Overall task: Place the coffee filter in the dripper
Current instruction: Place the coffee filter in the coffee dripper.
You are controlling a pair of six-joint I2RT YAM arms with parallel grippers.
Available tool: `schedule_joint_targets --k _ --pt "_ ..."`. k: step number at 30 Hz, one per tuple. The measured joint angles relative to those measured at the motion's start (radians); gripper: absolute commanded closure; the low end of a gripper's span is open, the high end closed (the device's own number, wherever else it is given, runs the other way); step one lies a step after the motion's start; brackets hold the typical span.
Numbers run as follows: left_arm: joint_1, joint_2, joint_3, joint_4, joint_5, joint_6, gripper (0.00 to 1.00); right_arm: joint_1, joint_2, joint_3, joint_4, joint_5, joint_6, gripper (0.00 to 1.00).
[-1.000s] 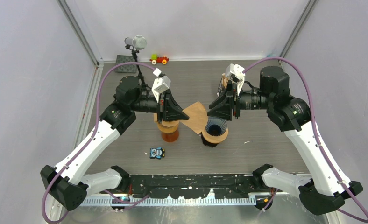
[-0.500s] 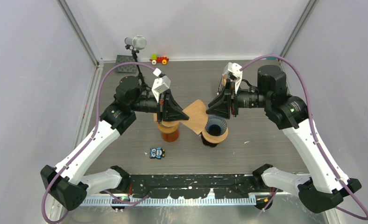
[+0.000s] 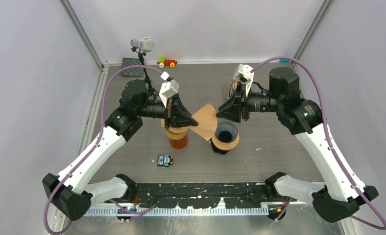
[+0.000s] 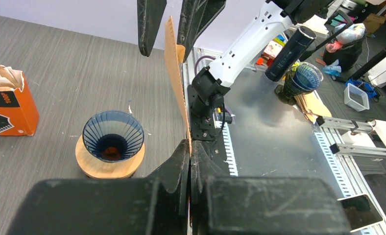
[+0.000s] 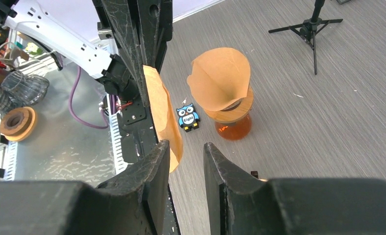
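The brown paper coffee filter (image 3: 206,120) hangs folded flat above the table, pinched at one edge by my left gripper (image 3: 197,122), which is shut on it. In the left wrist view the filter (image 4: 176,73) stands edge-on above the shut jaws (image 4: 190,147). The dark blue ribbed dripper (image 3: 226,131) sits empty on a wooden ring just right of the filter; it also shows at lower left in the left wrist view (image 4: 112,134). My right gripper (image 3: 219,113) is open, its fingers straddling the filter's free edge (image 5: 164,112) with a gap (image 5: 186,147).
A second dripper lined with a filter (image 5: 220,78) sits on an amber carafe (image 3: 177,139) below my left gripper. An owl toy (image 3: 164,160) lies near the front. A microphone on a tripod (image 3: 142,45), a toy car (image 3: 167,62) and an orange box (image 4: 7,105) stand farther back.
My right gripper has shifted left toward the filter and its jaws have narrowed slightly. The left arm has not moved, but the filter's free edge has shifted slightly toward the back.
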Motion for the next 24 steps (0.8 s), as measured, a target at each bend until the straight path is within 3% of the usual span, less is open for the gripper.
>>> schedule_joint_targets --k 16,24 --pt "0.0 0.0 0.0 -0.011 0.035 0.026 1.0 -0.013 -0.096 0.0 -0.031 0.06 -0.08 0.63" --pt "0.0 0.0 0.0 -0.01 0.042 0.026 1.0 -0.013 -0.056 0.0 -0.038 0.028 -0.08 0.63"
